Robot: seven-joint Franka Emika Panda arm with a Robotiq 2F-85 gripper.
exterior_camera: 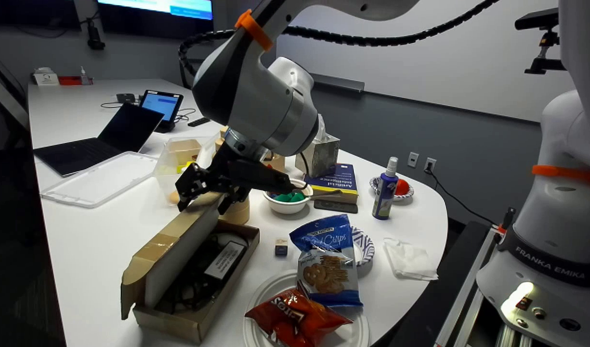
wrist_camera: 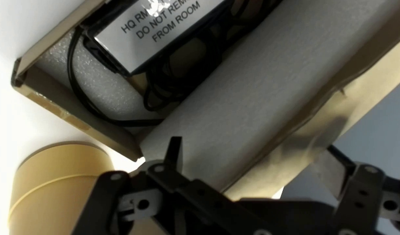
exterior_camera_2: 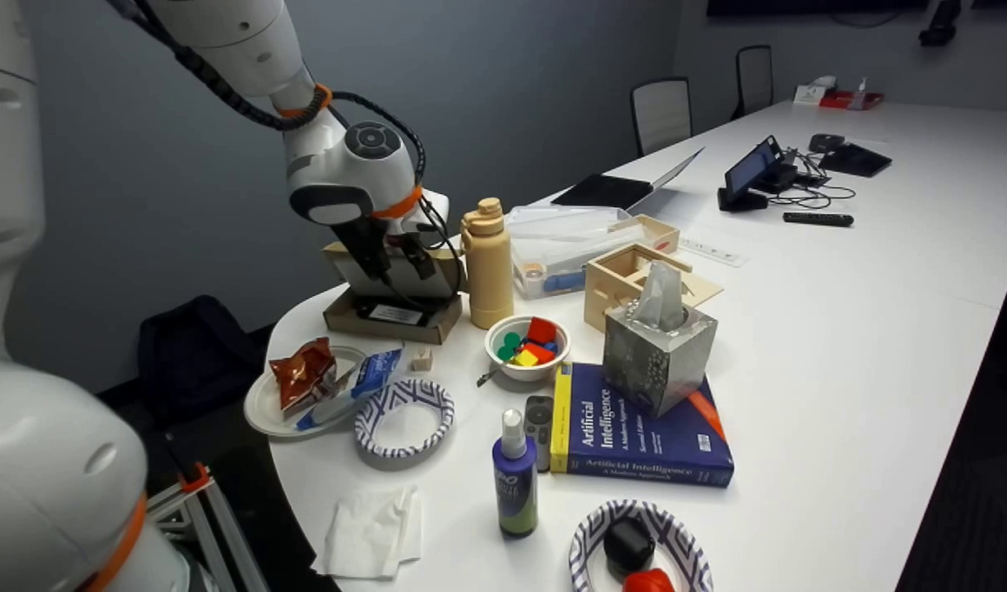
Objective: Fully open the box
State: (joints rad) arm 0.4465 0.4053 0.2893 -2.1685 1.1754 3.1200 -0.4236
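The long brown cardboard box (exterior_camera: 229, 285) lies on the table with its lid (exterior_camera: 162, 241) raised roughly upright on its hinge. It also shows in another exterior view (exterior_camera_2: 396, 330) and in the wrist view (wrist_camera: 53, 106). Inside are black cables and a black device with a white label (wrist_camera: 137, 42). The lid's pale foam inner face (wrist_camera: 245, 98) faces the device. My gripper (exterior_camera: 202, 206) is at the lid's far end, also visible in an exterior view (exterior_camera_2: 400, 270). In the wrist view my gripper (wrist_camera: 256, 155) is open, its fingers apart on either side of the lid's edge.
A tan bottle (exterior_camera_2: 491, 271) stands close beside the box's far end. Chip bags (exterior_camera: 299, 318) on a plate, a small block (exterior_camera: 281, 246) and a bowl of coloured pieces (exterior_camera: 287, 205) are near. A clear plastic bin (exterior_camera: 172, 159) and a laptop (exterior_camera: 102, 140) lie beyond.
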